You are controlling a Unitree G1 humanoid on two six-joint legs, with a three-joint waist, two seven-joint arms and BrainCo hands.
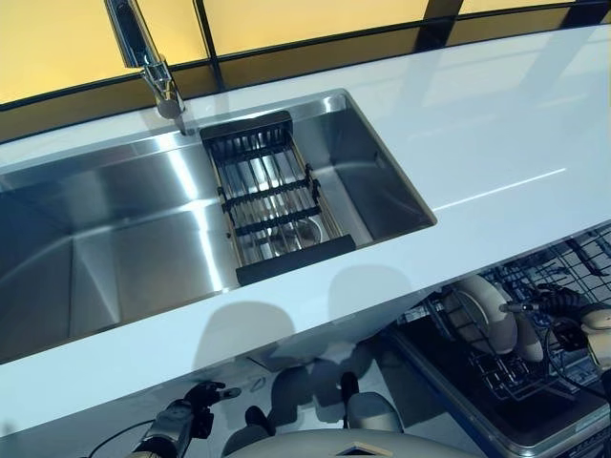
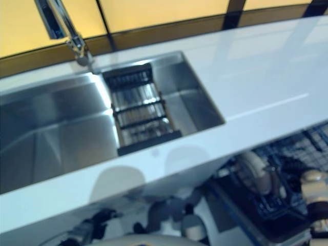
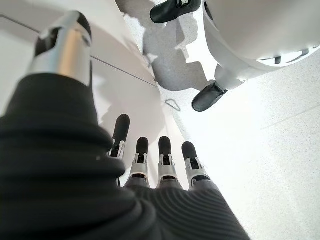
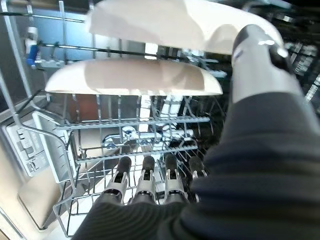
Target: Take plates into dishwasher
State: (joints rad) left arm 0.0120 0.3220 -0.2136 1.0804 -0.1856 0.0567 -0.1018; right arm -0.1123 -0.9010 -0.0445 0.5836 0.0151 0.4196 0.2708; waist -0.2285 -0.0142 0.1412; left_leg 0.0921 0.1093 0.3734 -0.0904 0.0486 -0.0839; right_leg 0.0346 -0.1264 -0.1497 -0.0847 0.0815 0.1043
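Observation:
Two white plates [image 4: 135,80] [image 4: 165,22] stand on edge in the wire dishwasher rack [image 4: 140,122]. In the left eye view they show at the lower right [image 1: 480,307], under the counter edge. My right hand [image 1: 584,320] reaches into the rack beside them. Its fingers [image 4: 145,185] are straight and hold nothing, and its thumb [image 4: 255,45] lies by the rim of the nearer plate. My left hand [image 1: 196,405] hangs low at the lower left, open and empty, with straight fingers [image 3: 165,160] in front of the white cabinet front.
A white counter [image 1: 477,124] runs across the view with a steel sink [image 1: 115,239]. A black drainer rack [image 1: 272,200] sits in the sink, below the faucet [image 1: 153,67]. The pulled-out dishwasher rack [image 1: 573,267] sticks out below the counter on the right.

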